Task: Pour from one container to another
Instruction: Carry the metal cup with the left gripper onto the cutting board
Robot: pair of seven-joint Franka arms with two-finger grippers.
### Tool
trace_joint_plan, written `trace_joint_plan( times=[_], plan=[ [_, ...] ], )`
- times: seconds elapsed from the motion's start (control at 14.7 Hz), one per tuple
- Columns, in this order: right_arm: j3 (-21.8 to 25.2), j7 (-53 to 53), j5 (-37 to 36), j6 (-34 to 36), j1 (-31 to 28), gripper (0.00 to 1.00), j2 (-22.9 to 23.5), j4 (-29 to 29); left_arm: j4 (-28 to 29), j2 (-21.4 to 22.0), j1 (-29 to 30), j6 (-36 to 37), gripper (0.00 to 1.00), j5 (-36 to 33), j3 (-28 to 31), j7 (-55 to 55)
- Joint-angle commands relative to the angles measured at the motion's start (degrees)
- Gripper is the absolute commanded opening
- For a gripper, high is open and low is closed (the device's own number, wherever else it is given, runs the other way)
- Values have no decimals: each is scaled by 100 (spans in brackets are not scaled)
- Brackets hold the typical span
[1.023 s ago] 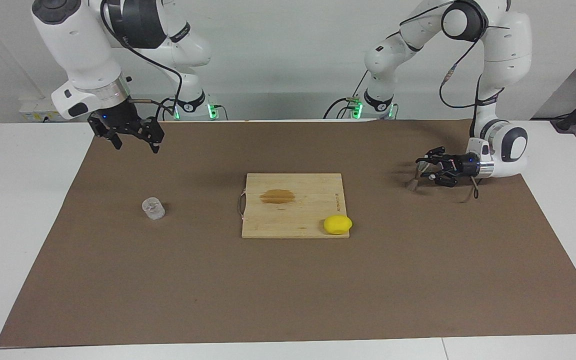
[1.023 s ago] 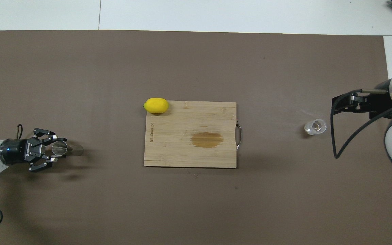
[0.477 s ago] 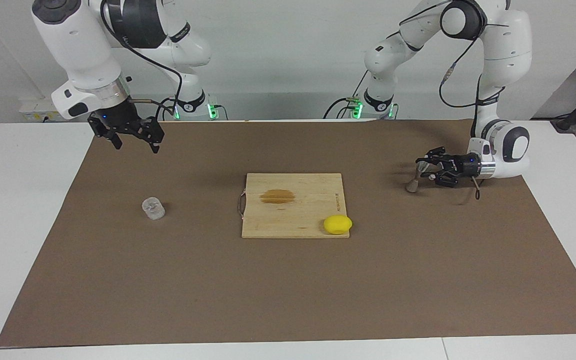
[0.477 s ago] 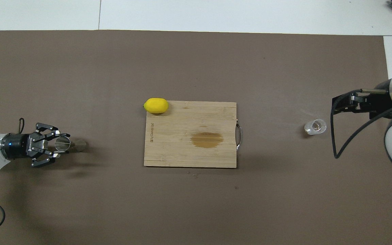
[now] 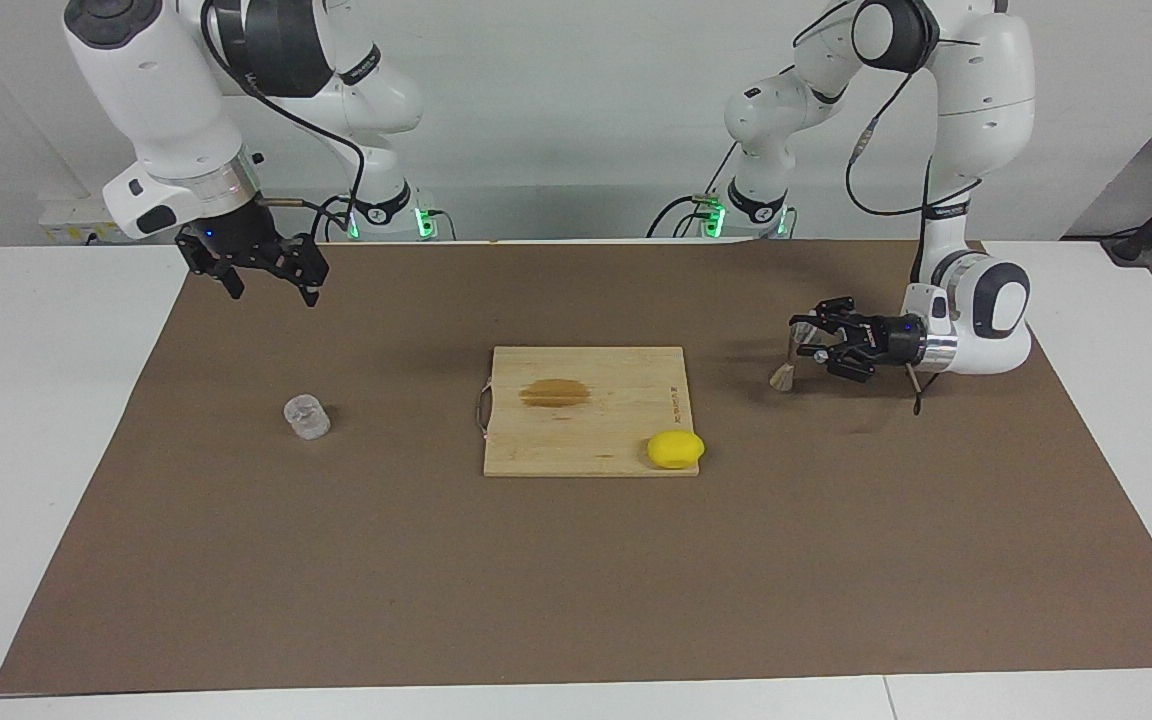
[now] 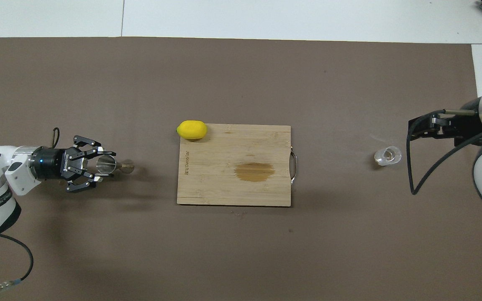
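Observation:
The clear glass cup (image 5: 306,417) stands on the brown mat toward the right arm's end of the table; it also shows in the overhead view (image 6: 387,155). The metal jigger (image 5: 784,372) is held tilted, well above the mat, toward the left arm's end; it also shows in the overhead view (image 6: 109,165). My left gripper (image 5: 808,342) lies level and is shut on the jigger, as the overhead view (image 6: 101,166) shows too. My right gripper (image 5: 261,272) hangs open and empty over the mat, above a spot slightly farther from the robots than the cup.
A wooden cutting board (image 5: 616,430) with a dark stain lies mid-table, a yellow lemon (image 5: 676,449) at its corner. They also show in the overhead view: the board (image 6: 224,188) and the lemon (image 6: 191,129). The brown mat (image 5: 576,580) covers most of the table.
My left gripper has carried the jigger toward the cutting board, away from the table's end. The right arm, cup, board and lemon have not moved.

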State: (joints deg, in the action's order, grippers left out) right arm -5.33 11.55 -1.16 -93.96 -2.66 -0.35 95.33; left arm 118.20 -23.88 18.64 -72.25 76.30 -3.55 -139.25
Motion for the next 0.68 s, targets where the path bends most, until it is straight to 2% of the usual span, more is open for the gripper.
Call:
trace_joint_plan(
  times=[0.0,0.2,0.41,0.61],
  plan=[
    [-20,-153,160,80,-77,100,-26,3,361,365,-553,-201,0,577,91,153],
    [-20,-144,160,80,-86,100,-26,3,756,673,-1089,-710,0,1271,91,153],
    [-20,-144,160,80,-86,100,-26,3,1064,945,-1871,-1316,1,2150,91,153],
    [-20,-144,160,80,-86,100,-26,3,1214,1034,-2504,-1958,2,2765,82,135]
  ],
)
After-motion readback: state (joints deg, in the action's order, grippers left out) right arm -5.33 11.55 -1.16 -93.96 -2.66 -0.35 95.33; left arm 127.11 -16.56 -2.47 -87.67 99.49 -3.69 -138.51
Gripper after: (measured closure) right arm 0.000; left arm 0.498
